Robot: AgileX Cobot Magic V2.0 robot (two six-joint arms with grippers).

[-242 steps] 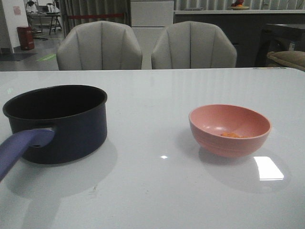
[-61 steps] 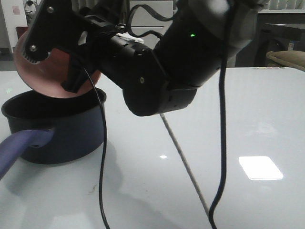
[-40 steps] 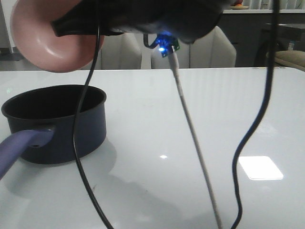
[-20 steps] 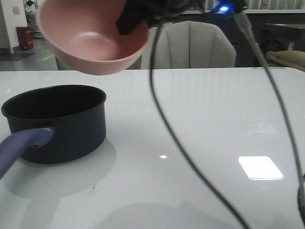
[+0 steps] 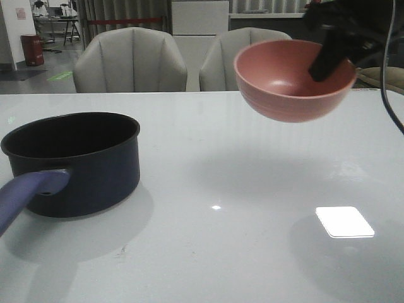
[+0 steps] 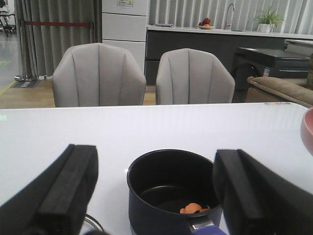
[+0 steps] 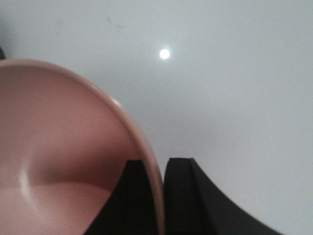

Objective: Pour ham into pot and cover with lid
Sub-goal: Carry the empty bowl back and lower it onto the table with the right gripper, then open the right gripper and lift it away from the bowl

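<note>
- Right hand is pinched on the rim of the pink bowl, one finger inside the wall and one outside, as the right wrist view shows; the front view has the bowl held upright in the air over the right part of the tabletop, well apart from the pot.
- Left hand hangs with its two pads spread wide and nothing between them, looking out about level over the pot from behind its handle side.
- Ham lies on the black floor of the pot, a small orange bit near the wall where the handle joins. No orange shows in the part of the bowl's inside that can be seen, so I judge the pouring done.
- Step in hand, as I read it: putting the emptied bowl aside on the right, clear of the pot.
- Lid shows only in part, its metal rim at the bottom of the left wrist view, on the table left of the pot.
- Next move, in my judgement: lower the bowl level to the tabletop and release it there, then take the lid by its knob and set it centred on the pot's rim. The pot's long handle points toward the robot and should stay clear of the approach.
</note>
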